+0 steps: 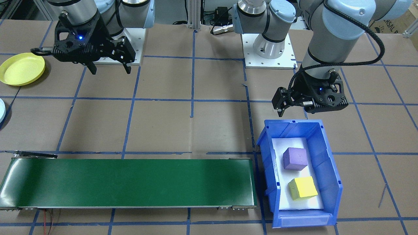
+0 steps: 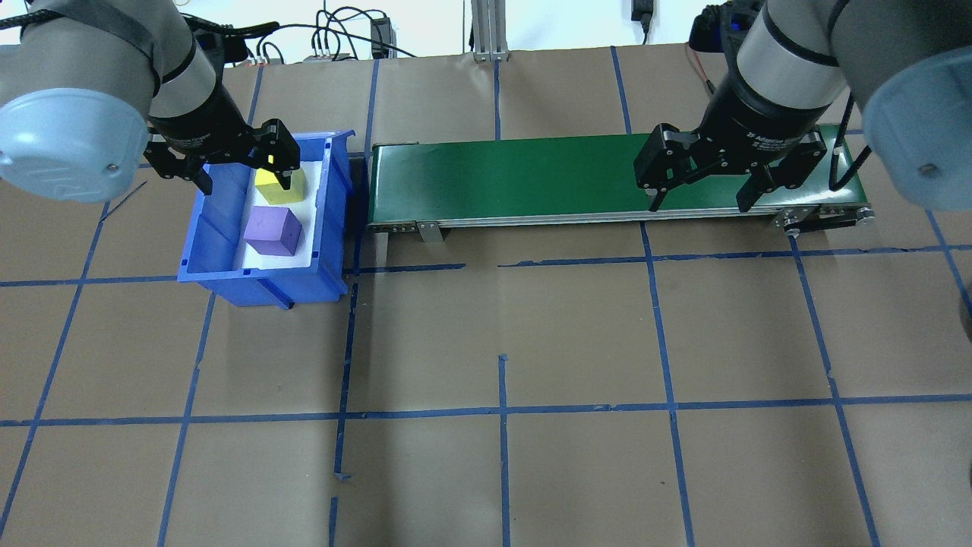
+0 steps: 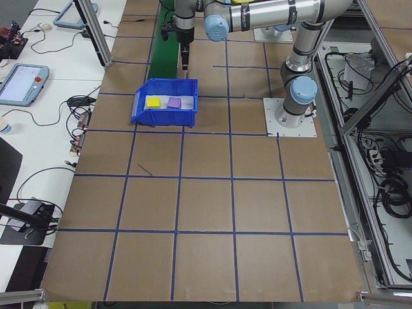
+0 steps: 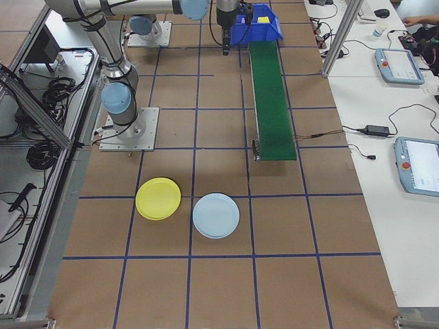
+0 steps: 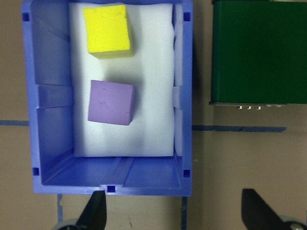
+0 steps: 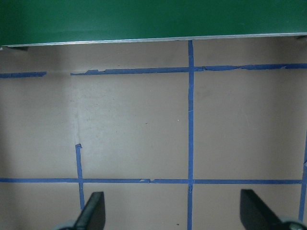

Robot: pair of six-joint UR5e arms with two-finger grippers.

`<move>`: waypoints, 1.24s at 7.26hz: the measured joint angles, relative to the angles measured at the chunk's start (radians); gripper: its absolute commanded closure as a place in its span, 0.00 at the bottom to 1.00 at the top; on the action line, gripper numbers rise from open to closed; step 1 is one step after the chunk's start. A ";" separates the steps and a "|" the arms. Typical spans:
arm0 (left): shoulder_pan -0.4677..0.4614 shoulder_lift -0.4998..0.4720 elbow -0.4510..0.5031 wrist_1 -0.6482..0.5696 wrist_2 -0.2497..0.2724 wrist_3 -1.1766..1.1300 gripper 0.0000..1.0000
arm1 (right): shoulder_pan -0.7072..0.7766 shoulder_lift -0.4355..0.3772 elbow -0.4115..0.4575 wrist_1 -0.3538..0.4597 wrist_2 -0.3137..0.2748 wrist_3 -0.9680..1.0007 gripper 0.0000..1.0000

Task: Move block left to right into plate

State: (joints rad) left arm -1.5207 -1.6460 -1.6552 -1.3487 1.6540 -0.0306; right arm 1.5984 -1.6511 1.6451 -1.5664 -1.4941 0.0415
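Hovering left gripper (image 2: 241,176) above purple block (image 2: 272,231)

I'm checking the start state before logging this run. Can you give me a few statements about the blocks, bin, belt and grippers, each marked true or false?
1. The purple block and the yellow block both lie in the blue bin. True.
2. The left gripper is shut on the yellow block. False: it is open and holds nothing, above the bin.
3. A block is riding on the green conveyor belt. False: the belt carries nothing.
4. The right gripper is open and holds nothing. True.
5. The yellow plate and the light blue plate lie side by side on the table. True.
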 measured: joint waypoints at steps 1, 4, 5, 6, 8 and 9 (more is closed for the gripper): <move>-0.001 0.000 0.000 0.000 0.001 -0.003 0.00 | 0.000 0.000 0.000 0.000 0.000 0.000 0.00; 0.014 -0.002 0.010 0.003 0.004 0.010 0.00 | -0.002 0.001 0.001 0.000 0.000 0.000 0.00; 0.036 -0.003 0.015 0.008 0.004 0.012 0.00 | -0.003 0.001 0.003 0.004 -0.002 0.000 0.00; 0.073 -0.008 0.014 0.028 0.002 0.013 0.00 | -0.003 0.001 0.006 0.009 -0.005 0.000 0.00; 0.128 -0.055 0.009 0.144 0.001 0.061 0.00 | -0.004 0.001 0.020 0.017 -0.011 0.000 0.00; 0.141 -0.079 0.006 0.203 0.002 0.114 0.00 | -0.004 0.001 0.034 0.018 -0.013 0.000 0.00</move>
State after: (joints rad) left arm -1.3795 -1.7255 -1.6493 -1.1456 1.6563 0.0835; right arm 1.5947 -1.6505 1.6793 -1.5483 -1.5072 0.0410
